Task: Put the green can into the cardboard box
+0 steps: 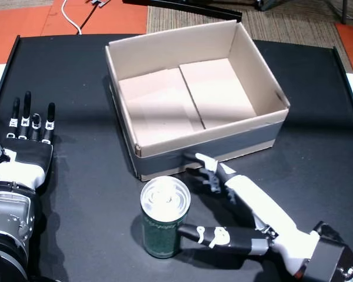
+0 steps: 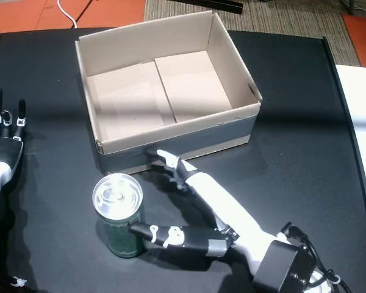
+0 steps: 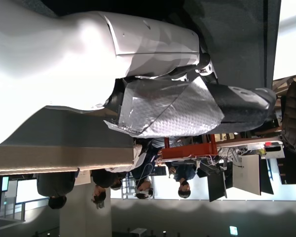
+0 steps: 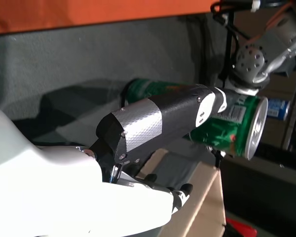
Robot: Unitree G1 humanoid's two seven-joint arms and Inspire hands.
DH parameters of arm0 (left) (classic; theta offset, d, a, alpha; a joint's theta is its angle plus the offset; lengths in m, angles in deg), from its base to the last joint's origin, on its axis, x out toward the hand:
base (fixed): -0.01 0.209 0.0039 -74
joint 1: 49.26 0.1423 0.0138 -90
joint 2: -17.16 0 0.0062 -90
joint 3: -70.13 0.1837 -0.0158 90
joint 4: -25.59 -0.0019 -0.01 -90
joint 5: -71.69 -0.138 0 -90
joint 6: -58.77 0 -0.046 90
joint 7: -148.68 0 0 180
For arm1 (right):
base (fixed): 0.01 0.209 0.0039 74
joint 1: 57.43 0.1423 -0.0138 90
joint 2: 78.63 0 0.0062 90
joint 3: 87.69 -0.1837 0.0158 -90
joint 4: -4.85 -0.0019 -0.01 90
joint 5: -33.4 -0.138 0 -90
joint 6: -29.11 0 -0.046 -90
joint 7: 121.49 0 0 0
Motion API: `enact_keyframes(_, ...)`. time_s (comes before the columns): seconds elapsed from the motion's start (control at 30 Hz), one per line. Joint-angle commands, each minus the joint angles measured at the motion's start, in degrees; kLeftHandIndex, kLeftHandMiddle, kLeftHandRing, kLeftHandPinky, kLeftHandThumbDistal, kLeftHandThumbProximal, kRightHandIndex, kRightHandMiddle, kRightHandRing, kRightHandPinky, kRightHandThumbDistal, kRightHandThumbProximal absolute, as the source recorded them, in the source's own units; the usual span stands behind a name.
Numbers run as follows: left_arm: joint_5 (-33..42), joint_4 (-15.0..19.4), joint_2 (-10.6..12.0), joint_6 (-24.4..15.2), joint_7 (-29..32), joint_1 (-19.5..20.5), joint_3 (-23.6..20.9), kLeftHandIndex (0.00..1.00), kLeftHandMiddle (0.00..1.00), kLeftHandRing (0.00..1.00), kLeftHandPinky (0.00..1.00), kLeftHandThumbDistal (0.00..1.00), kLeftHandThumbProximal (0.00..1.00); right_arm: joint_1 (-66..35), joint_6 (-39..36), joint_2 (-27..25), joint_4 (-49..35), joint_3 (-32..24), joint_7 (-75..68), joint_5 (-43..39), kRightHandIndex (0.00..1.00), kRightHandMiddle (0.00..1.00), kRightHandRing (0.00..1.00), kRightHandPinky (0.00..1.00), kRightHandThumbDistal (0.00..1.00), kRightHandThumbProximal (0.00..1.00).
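The green can [image 1: 165, 220] [image 2: 118, 213] stands upright on the black table, just in front of the cardboard box's near left corner. The cardboard box [image 1: 256, 70] [image 2: 232, 67] is open on top and nothing lies inside. My right hand [image 1: 247, 202] [image 2: 213, 201] lies low to the right of the can, open. Its thumb rests against the can's lower side, and its fingers stretch toward the box's front wall. In the right wrist view the thumb [image 4: 158, 123] crosses in front of the can [image 4: 227, 128]. My left hand [image 1: 23, 153] [image 2: 3, 146] hovers at the table's left, open, far from the can.
The black table [image 1: 317, 135] has raised edges on the left and right. Beyond its far edge are orange floor [image 1: 23, 23], grey carpet and a white cable [image 1: 70, 17]. The left wrist view shows my left hand [image 3: 153, 94] and people [image 3: 180, 185] in the room.
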Motion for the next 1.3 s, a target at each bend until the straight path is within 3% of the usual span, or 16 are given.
enact_keyframes(0.0, -0.7, -0.2, 0.3, -0.4, -0.6, 0.8, 0.2, 0.44, 0.2, 0.58, 0.86, 0.7, 0.98, 0.2, 1.5, -0.1, 0.5, -1.0, 2.8, -1.7, 0.91, 0.99, 1.0, 1.0, 1.0, 0.64)
enact_keyframes(0.17, -0.8, -0.2, 0.5, -0.6, -1.7, 0.7, 0.4, 0.43, 0.19, 0.56, 0.86, 0.7, 0.99, 0.1, 3.1, -0.1, 0.5, -2.4, 7.9, -3.8, 0.88, 0.97, 1.0, 1.0, 1.0, 0.68)
enact_keyframes(0.37, -0.7, -0.2, 0.6, -0.5, -1.4, 0.9, 0.3, 0.42, 0.2, 0.58, 0.88, 0.72, 0.99, 0.2, 5.8, -0.6, 0.4, -3.1, 11.1, -4.6, 0.84, 0.95, 1.0, 1.0, 1.0, 0.67)
enact_keyframes(0.5, -0.5, -0.3, 0.7, -0.3, -1.7, 0.9, 0.2, 0.4, 0.2, 0.57, 0.83, 0.72, 0.95, 1.2, 8.1, -0.4, -0.2, -3.5, 12.9, -5.1, 0.86, 0.97, 1.0, 1.0, 1.0, 0.62)
enact_keyframes(0.63, -0.5, -0.2, 0.9, -0.5, -2.0, 0.7, 0.1, 0.42, 0.22, 0.6, 0.86, 0.67, 0.98, 2.5, 10.5, 0.8, -0.1, -3.6, 12.9, -5.1, 0.86, 0.96, 0.99, 1.0, 1.0, 0.61)
enact_keyframes(0.77, -0.6, -0.2, 1.2, -0.7, -2.3, 0.6, 0.3, 0.42, 0.22, 0.6, 0.87, 0.69, 0.96, 3.8, 11.9, 1.6, 0.1, -2.7, 12.1, -3.8, 0.81, 0.96, 0.99, 1.0, 1.0, 0.63)
enact_keyframes(0.97, -0.7, -0.1, 1.4, -0.6, -1.9, 0.7, 0.5, 0.38, 0.19, 0.56, 0.88, 0.67, 0.95, 6.0, 10.7, 2.9, 0.5, -1.2, 10.1, -1.5, 0.88, 0.93, 0.96, 1.0, 1.0, 0.64)
enact_keyframes(1.1, -0.3, -0.1, 1.5, -0.4, -2.3, 0.6, 0.1, 0.34, 0.18, 0.51, 0.84, 0.65, 0.92, 6.7, 10.8, 3.1, 0.8, -0.8, 9.0, -0.4, 0.87, 0.93, 0.96, 1.0, 1.0, 0.65)
enact_keyframes(1.27, -0.3, -0.1, 1.6, -0.6, -3.1, 0.4, 0.0, 0.3, 0.2, 0.54, 0.84, 0.61, 0.93, 7.1, 11.0, 2.6, 0.9, -0.6, 9.1, 0.5, 0.89, 0.94, 0.96, 1.0, 1.0, 0.64)
